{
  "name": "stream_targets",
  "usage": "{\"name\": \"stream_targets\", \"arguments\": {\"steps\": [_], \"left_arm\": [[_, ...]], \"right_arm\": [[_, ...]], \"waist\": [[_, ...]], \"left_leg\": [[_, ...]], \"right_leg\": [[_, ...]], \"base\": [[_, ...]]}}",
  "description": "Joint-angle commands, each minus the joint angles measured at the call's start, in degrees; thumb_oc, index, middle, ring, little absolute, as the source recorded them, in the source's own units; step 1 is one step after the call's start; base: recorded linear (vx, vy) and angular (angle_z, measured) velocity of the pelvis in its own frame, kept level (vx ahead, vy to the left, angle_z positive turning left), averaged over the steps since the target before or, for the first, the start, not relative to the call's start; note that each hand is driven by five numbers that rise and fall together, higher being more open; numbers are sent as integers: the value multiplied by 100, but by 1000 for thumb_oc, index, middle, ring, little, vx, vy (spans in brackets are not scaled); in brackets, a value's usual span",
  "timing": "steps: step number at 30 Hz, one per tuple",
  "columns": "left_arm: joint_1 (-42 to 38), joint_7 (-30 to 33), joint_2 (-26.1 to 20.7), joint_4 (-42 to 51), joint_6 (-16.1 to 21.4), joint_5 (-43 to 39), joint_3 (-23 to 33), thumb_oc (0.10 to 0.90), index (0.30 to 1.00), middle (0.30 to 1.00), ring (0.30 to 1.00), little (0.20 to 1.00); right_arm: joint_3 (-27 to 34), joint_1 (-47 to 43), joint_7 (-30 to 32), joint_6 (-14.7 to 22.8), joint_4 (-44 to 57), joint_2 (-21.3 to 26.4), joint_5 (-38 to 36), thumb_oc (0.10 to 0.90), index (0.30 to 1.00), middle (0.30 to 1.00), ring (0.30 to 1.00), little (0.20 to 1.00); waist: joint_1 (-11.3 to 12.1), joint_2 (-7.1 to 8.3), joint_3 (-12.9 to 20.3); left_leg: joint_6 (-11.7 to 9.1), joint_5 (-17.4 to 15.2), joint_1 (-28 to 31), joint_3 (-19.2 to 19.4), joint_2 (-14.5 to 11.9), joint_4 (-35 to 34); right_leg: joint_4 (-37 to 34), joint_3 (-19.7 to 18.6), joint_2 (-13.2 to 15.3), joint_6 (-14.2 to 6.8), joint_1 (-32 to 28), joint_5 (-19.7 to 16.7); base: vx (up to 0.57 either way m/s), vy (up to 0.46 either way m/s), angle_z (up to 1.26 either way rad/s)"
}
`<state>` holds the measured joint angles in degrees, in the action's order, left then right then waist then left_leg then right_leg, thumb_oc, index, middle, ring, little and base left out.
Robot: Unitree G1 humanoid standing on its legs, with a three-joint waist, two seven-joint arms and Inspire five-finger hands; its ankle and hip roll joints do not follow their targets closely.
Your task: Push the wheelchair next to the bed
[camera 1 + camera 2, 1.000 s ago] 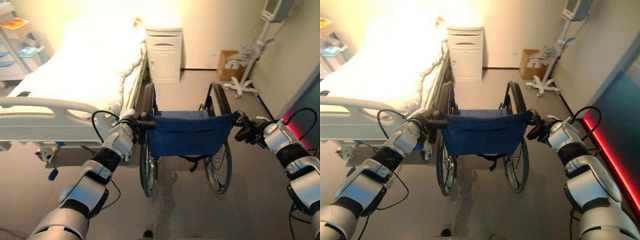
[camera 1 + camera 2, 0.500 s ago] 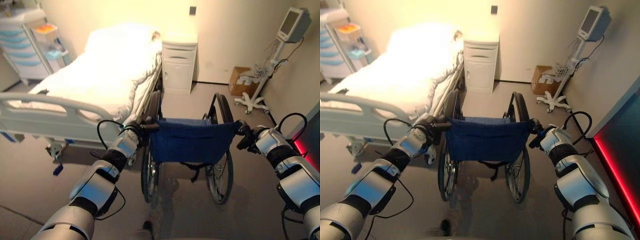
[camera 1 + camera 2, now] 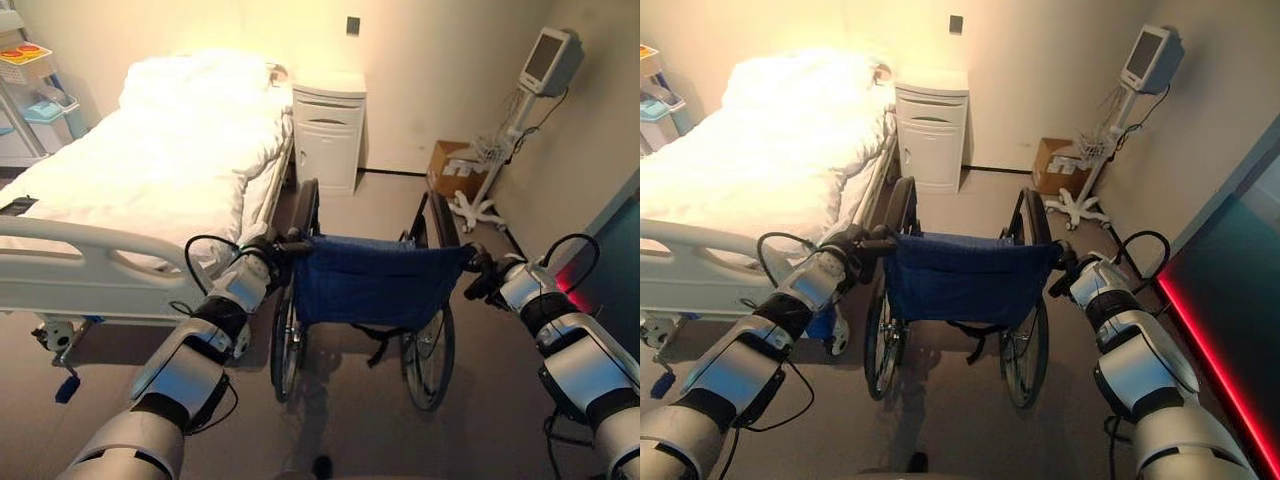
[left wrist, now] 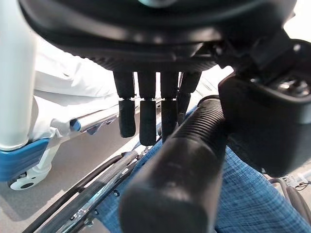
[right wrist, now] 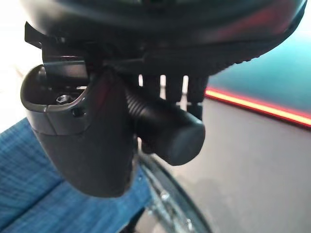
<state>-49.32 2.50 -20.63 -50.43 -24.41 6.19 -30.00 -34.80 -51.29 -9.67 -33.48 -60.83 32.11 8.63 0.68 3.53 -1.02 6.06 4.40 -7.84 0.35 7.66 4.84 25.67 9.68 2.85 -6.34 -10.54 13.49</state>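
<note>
Bedside wheelchair [image 3: 370, 285] handles within fingers [image 4: 148, 124]

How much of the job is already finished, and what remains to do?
Done: both hands are on the push handles, left hand and right hand. In hand: the wheelchair stands beside the foot end of the bed. Left: roll it further forward alongside the mattress, towards the white cabinet.

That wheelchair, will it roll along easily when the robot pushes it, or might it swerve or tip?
The wheelchair probably rolls easily: big spoked wheels on smooth floor. It should track fairly straight, since the left hand and right hand each hold a push handle. The empty blue cloth back looks floppy, so the frame likely feels light.
</note>
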Motion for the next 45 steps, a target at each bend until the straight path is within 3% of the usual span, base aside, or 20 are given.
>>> {"name": "stream_targets", "arguments": {"steps": [1,2,3,5,7,9,12,17,23,25,26,28,31,33,34,36,38,40,42,45], "left_arm": [[780,-405,-32,57,95,20,-298,400,300,300,300,300],[775,-393,-13,46,99,22,-298,400,300,300,300,300],[760,-308,73,11,78,23,-320,400,300,300,300,300],[779,-206,42,75,6,-50,-330,400,300,300,300,300],[804,-196,-51,152,3,-95,-277,400,300,300,300,300],[861,-313,-178,312,97,-81,-204,400,300,300,300,300],[916,-382,-166,455,114,44,-143,400,300,300,300,300],[1141,-333,-207,472,53,-9,-160,400,300,300,300,300],[1008,-50,-159,251,178,-20,-53,400,300,300,300,300],[840,-52,-153,107,148,-211,-85,400,300,300,300,300],[831,-47,-151,81,159,-240,-84,400,300,300,300,300],[839,48,-154,-2,203,-410,-29,400,300,300,300,300],[812,6,-255,83,235,-573,45,400,300,300,300,300],[844,-141,-332,223,327,-474,68,400,300,300,300,300],[864,-160,-351,265,336,-465,73,400,300,300,300,300],[933,-247,-484,489,367,-480,119,400,300,300,300,300],[1041,-285,-616,703,353,-517,114,400,300,300,300,300],[1131,-301,-714,834,344,-492,127,400,300,300,300,300],[1001,-217,-799,768,343,-697,136,400,300,300,300,300],[967,-258,-875,657,373,-665,88,400,300,300,300,300]], "right_arm": [[-549,-455,32,1719,581,-725,348,400,300,300,300,300],[-548,-444,24,1714,591,-722,349,400,300,300,300,300],[-565,-411,8,1665,637,-717,315,400,300,300,300,300],[-574,-396,-27,1582,823,-665,294,400,300,300,300,300],[-582,-401,-110,1443,1150,-501,258,400,300,300,300,300],[-533,-438,-321,1172,1566,-189,304,400,300,300,300,300],[-502,-471,-367,1008,1768,5,288,400,300,300,300,300],[-638,-559,-393,903,1786,-31,98,400,300,300,300,300],[-665,-529,-537,857,1714,-19,134,400,300,300,300,300],[-661,-498,-508,785,1651,-22,74,400,300,300,300,300],[-668,-495,-507,786,1646,-20,74,400,300,300,300,300],[-750,-475,-551,869,1595,25,77,400,300,300,300,300],[-809,-561,-505,691,1712,74,-45,400,300,300,300,300],[-745,-551,-363,627,1694,58,-52,400,300,300,300,300],[-731,-548,-346,630,1697,62,-48,400,300,300,300,300],[-682,-550,-239,641,1744,58,-19,400,300,300,300,300],[-648,-551,-139,731,1815,55,12,400,300,300,300,300],[-651,-609,-147,814,1817,89,8,400,300,300,300,300],[-626,-687,-230,926,1696,136,-208,400,300,300,300,300],[-575,-369,-224,626,1711,-71,-344,400,300,300,300,300]], "waist": [[627,-62,-412],[579,-79,-427],[380,-172,-515],[184,-131,-681],[52,-43,-817],[-123,-31,-917],[-166,-101,-985],[-94,110,-898],[-240,68,-623],[-327,70,-558],[-337,73,-553],[-395,117,-512],[-293,242,-645],[-107,248,-848],[-61,232,-904],[149,96,-1051],[415,-91,-1171],[570,-109,-1193],[557,-108,-1109],[590,-31,-940]], "left_leg": [[-275,19,576,-175,-134,-303],[-273,4,649,-215,-141,-320],[-253,-100,976,-409,-191,-390],[-240,-383,1323,-583,-154,-428],[-243,-629,1561,-695,-112,-403],[-311,-824,1823,-974,-183,-351],[-361,-907,1912,-1125,-306,-307],[-546,-996,1859,-1011,-341,16],[-982,-134,2107,-764,-912,-24],[-1093,326,2029,-684,-1074,297],[-1103,380,2012,-682,-1087,355],[-1217,957,1916,-664,-1212,1021],[-1275,1255,1235,-449,-1285,1802],[-1261,1374,462,-330,-1268,1711],[-1255,1325,402,-330,-1266,1732],[-1205,1353,-20,-388,-1089,1122],[-1202,1505,-382,-446,-918,38],[-1206,1523,-490,-300,-801,-651],[-1010,851,-244,-155,-601,-497],[-809,420,23,-178,-480,-283]], "right_leg": [[-218,-711,276,-224,627,-2655],[-214,-706,290,-210,771,-2643],[-409,-671,354,-138,1445,-2636],[-784,-580,554,-198,2068,-2938],[-1322,-579,553,-288,2308,-3081],[-2782,-616,447,-315,2560,-2881],[-3043,-746,330,-281,2554,-2769],[-2399,-745,284,-136,1929,-2680],[-2676,-460,111,125,1361,-2544],[-2717,-402,54,223,1277,-2483],[-2725,-395,50,235,1268,-2480],[-2734,-370,-2,360,1175,-2376],[-2681,-407,0,538,881,-2138],[-2742,-571,-40,566,517,-2013],[-2770,-609,-64,562,423,-1991],[-2829,-806,-238,554,118,-1848],[-2915,-1091,-435,560,-255,-1689],[-2948,-1185,-422,522,-423,-1631],[-2727,-1063,-231,367,-297,-1473],[-2493,-816,82,119,-236,-1484]], "base": [[312,49,28],[433,7,22],[436,-47,11],[492,-115,-8],[455,-156,9],[576,-181,79],[441,-223,76],[410,-296,57],[336,-179,39],[245,-129,26],[222,-100,25],[250,-96,22],[254,-86,-11],[299,-7,-3],[383,72,6],[401,114,-22],[485,136,-49],[422,163,-73],[460,287,-120],[401,191,-113]]}}
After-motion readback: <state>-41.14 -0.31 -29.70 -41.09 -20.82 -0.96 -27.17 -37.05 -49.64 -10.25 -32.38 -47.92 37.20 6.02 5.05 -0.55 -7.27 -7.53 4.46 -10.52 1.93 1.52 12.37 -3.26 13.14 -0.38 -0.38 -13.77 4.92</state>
